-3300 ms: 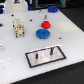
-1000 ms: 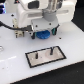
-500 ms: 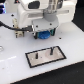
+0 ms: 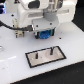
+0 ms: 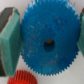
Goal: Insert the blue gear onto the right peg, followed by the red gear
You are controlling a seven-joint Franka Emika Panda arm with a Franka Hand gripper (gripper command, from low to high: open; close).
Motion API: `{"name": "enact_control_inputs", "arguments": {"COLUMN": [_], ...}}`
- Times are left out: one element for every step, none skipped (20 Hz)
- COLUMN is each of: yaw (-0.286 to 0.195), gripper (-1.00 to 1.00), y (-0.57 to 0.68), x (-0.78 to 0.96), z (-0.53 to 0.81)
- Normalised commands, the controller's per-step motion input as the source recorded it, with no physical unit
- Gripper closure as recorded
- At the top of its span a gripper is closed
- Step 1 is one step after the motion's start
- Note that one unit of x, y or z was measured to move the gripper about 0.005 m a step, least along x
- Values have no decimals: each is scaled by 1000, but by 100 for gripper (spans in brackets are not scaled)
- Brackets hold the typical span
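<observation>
Claw [image 5: 44, 42] spread wide, one green pad [image 5: 9, 42] on each side of the blue gear [image 5: 47, 42], close to its teeth but maybe not yet pinching; hard to be sure of touch. Blue gear lying flat right under the claw, on the white plate [image 4: 46, 57], with the red gear [image 5: 21, 79] just beside it. Could go wrong: pads closing off-middle might push the blue gear sideways or tip it, or bump the red gear next door. Could also slip on the bumpy teeth and drop out on the way to the right peg [image 4: 51, 50]. In the exterior view, big white arm [image 4: 37, 15] covering just the back edge and sides of the blue gear. Red gear cut off at the picture edge. Pegs thin and blurry.
</observation>
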Motion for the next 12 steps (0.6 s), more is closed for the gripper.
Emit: {"name": "enact_control_inputs", "arguments": {"yaw": [0, 0, 0, 0, 0, 0, 0, 0, 0, 0, 0, 0], "gripper": [100, 100, 100, 100, 100, 100, 100, 100, 100, 100, 100, 100], "y": [12, 4, 1, -14, -41, -58, -60, -70, -74, -83, -91, -82], "x": [344, 454, 511, 565, 614, 647, 684, 707, 734, 753, 766, 735], "z": [466, 453, 449, 448, 432, 411, 409, 410, 399, 396, 404, 429]}}
